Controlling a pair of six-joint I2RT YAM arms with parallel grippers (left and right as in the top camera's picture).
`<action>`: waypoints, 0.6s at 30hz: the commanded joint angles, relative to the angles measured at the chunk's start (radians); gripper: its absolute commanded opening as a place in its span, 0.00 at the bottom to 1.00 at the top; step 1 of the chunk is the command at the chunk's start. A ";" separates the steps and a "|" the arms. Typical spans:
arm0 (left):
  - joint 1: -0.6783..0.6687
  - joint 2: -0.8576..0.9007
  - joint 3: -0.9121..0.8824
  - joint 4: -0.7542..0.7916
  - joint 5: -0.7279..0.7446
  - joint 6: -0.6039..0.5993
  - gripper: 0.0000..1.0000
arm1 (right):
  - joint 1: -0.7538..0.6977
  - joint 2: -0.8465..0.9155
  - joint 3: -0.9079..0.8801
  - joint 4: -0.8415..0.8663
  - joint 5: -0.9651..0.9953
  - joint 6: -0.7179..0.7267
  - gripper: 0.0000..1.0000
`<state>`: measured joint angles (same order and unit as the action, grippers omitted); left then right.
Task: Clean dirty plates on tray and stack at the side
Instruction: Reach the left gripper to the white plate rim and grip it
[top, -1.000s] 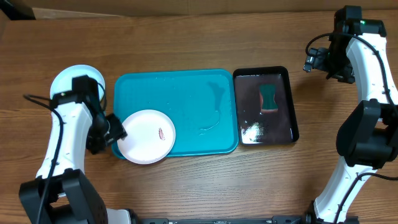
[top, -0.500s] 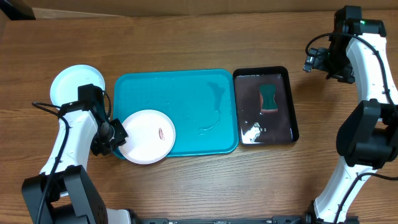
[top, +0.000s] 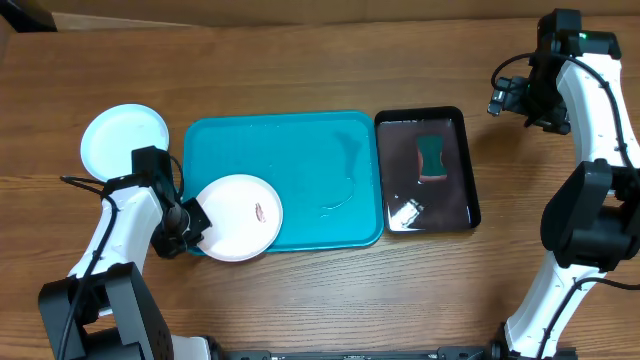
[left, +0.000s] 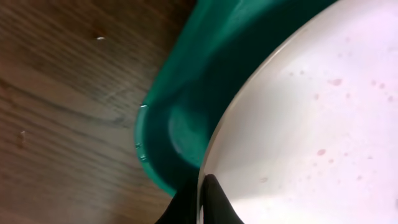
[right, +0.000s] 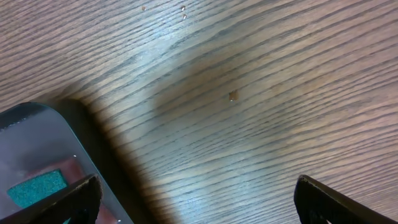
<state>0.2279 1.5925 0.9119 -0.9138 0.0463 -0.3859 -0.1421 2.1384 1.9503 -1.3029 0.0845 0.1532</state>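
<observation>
A white plate (top: 240, 218) with a small brown-red smear lies at the front left corner of the turquoise tray (top: 300, 150), overhanging its rim. My left gripper (top: 192, 222) is shut on the plate's left rim. In the left wrist view the jaws (left: 200, 202) pinch the plate's edge (left: 311, 124) above the tray corner (left: 180, 124). Another round plate (top: 124, 138), pale-rimmed, sits on the table left of the tray. My right gripper (top: 510, 98) is open and empty over bare wood (right: 196, 193), right of the black tray.
A glossy black tray (top: 427, 170) holding water and a green sponge (top: 432, 157) stands right of the turquoise tray. Its corner (right: 37, 143) and the sponge (right: 37, 186) show in the right wrist view. Water streaks lie on the turquoise tray.
My left arm has swung toward the table's front, uncovering the plate on the left. Its gripper has stayed at the white plate's rim. The right arm has not moved.
</observation>
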 joint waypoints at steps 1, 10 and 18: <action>0.000 -0.011 0.011 0.003 0.149 0.015 0.04 | 0.002 -0.018 -0.001 0.000 0.000 0.004 1.00; -0.063 -0.011 0.053 0.148 0.440 -0.033 0.04 | 0.002 -0.018 -0.001 0.000 0.000 0.004 1.00; -0.225 -0.011 0.052 0.247 0.302 -0.188 0.04 | 0.002 -0.018 -0.001 0.000 0.001 0.004 1.00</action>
<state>0.0547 1.5925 0.9413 -0.6765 0.4053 -0.4889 -0.1425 2.1384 1.9503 -1.3033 0.0849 0.1535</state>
